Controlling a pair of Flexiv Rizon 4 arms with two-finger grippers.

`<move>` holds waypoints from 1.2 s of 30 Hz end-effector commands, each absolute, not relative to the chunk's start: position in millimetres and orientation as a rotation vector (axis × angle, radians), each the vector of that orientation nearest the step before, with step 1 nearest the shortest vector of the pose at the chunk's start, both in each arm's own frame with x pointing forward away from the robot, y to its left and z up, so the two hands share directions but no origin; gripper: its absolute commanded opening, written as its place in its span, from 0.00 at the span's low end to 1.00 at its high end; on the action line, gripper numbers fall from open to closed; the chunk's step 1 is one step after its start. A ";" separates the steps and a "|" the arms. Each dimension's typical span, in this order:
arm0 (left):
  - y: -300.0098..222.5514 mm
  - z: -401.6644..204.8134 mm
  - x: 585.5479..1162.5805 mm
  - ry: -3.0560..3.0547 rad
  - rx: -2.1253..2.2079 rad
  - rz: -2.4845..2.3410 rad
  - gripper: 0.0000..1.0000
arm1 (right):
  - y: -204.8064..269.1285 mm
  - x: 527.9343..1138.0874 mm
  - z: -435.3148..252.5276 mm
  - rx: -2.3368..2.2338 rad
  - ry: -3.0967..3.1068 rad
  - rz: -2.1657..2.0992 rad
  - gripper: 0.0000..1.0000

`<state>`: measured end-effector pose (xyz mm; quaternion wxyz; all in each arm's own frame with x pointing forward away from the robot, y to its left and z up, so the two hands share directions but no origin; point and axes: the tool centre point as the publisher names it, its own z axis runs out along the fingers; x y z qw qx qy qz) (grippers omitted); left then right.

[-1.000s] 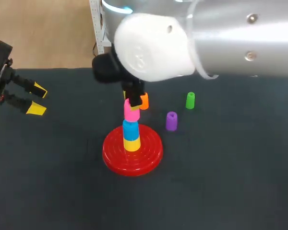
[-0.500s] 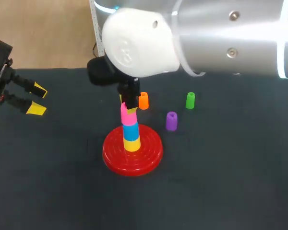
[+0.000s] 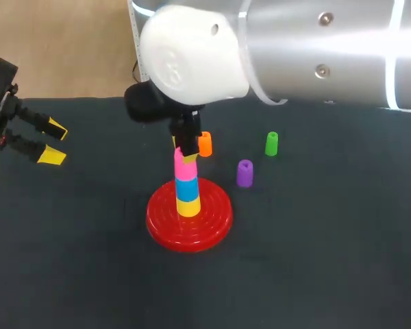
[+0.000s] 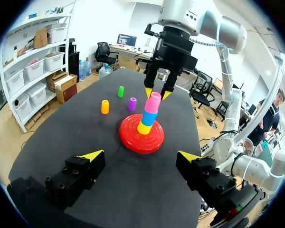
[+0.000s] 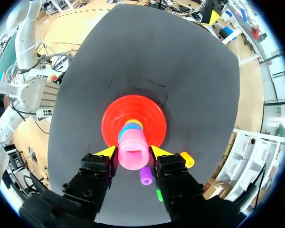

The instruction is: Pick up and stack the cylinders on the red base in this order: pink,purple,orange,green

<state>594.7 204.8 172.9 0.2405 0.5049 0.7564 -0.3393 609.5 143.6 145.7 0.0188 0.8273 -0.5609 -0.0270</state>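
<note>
Right wrist view looks straight down my fingers: my right gripper (image 5: 133,152) is clamped on the pink cylinder (image 5: 133,142), with one yellow tip against each side of it near its open top. Under the pink one I can see a sliver of the blue cylinder (image 5: 125,130) and of the yellow cylinder (image 5: 135,123). Both are centred on the red base (image 5: 113,118), so the pink piece sits on top of that stack while I grip it.

In the head view the stack stands upright in the middle of the base, yellow lowest, blue above it, pink highest. My right arm comes in from the right and hangs directly over it. The orange cylinder (image 3: 205,144) stands on the dark table (image 3: 329,260) just behind the stack. The purple cylinder (image 3: 244,173) is off to the right of the base. The green cylinder (image 3: 272,143) is farther right and farther back. All three are upright and apart from one another.

My left gripper (image 3: 55,142) hovers at the table's far left edge, well away from the base. Its fingers are spread wide with nothing between them.
</note>
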 end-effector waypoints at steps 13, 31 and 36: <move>205.3 172.3 596.3 2.070 1.385 -0.932 1.00 | 138.0 603.9 124.8 2.559 -1.741 -0.039 0.00; 205.3 172.3 596.3 2.070 1.385 -0.932 1.00 | 140.8 598.7 110.7 2.560 -1.712 0.050 0.00; 205.3 172.3 596.3 2.070 1.385 -0.932 1.00 | 140.1 606.0 119.6 2.537 -1.801 -0.036 1.00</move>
